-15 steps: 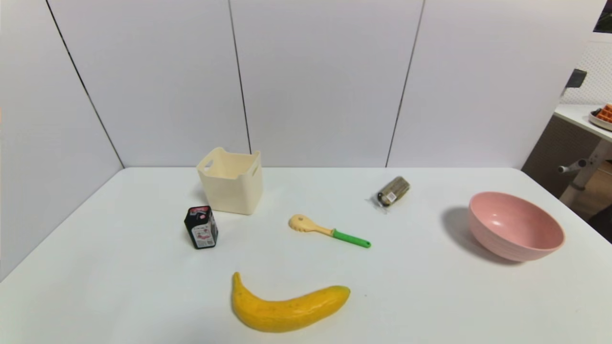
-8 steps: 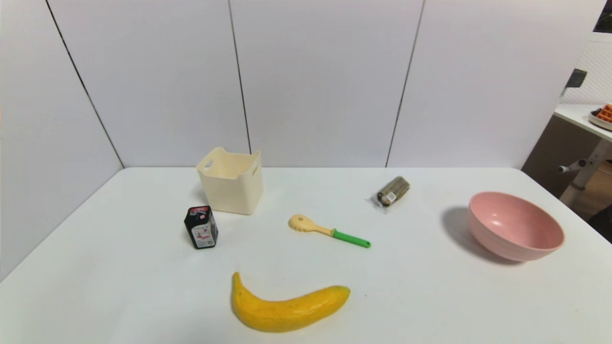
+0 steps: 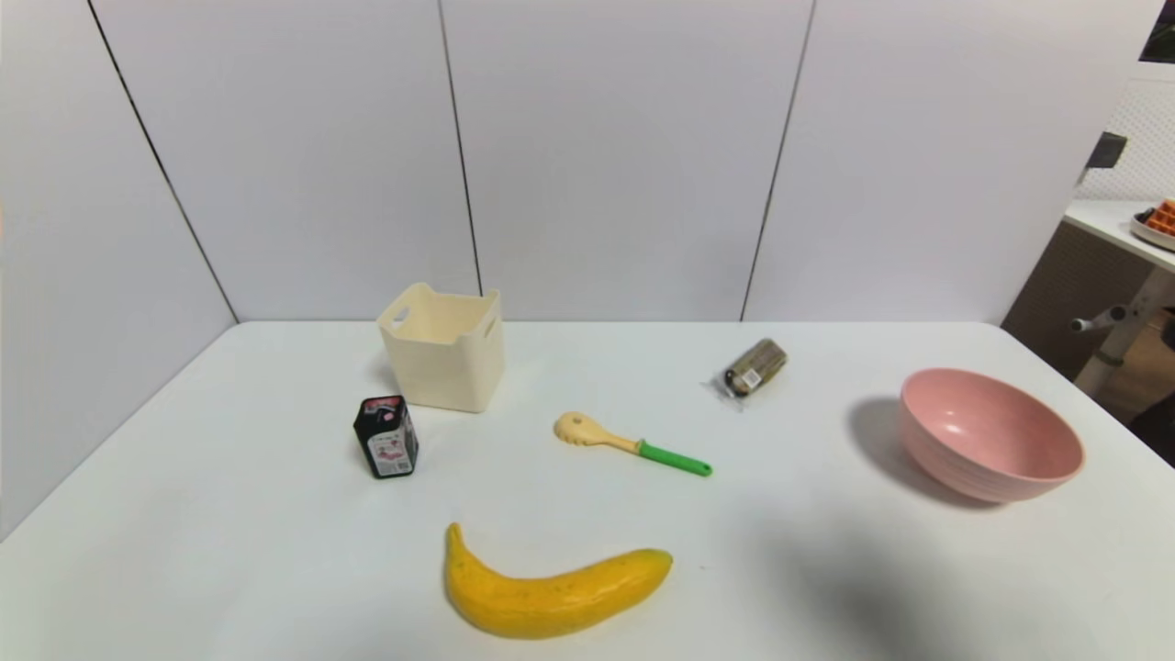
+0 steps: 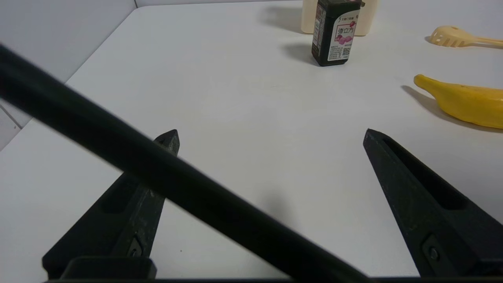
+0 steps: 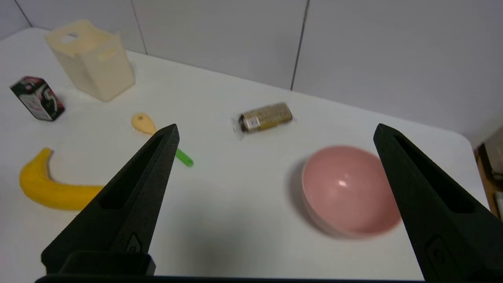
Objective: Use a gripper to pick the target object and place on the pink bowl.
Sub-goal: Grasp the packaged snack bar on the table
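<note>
Ahead: snack packet (image 5: 266, 116) beyond spread right hand (image 5: 275, 131).

Matte black tapered jaws — slotted, small screws, thick black cable (image 4: 177, 184)

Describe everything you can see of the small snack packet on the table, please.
The snack packet is a short brown-gold bar sealed in clear crinkly wrap, with a small white label near one dark end. It lies flat on the white table, untouched, at the far side between the spoon and the pink bowl, apart from both. Nothing rests on it. In the right wrist view it lies beyond the open right gripper, which is not near it yet.
</note>
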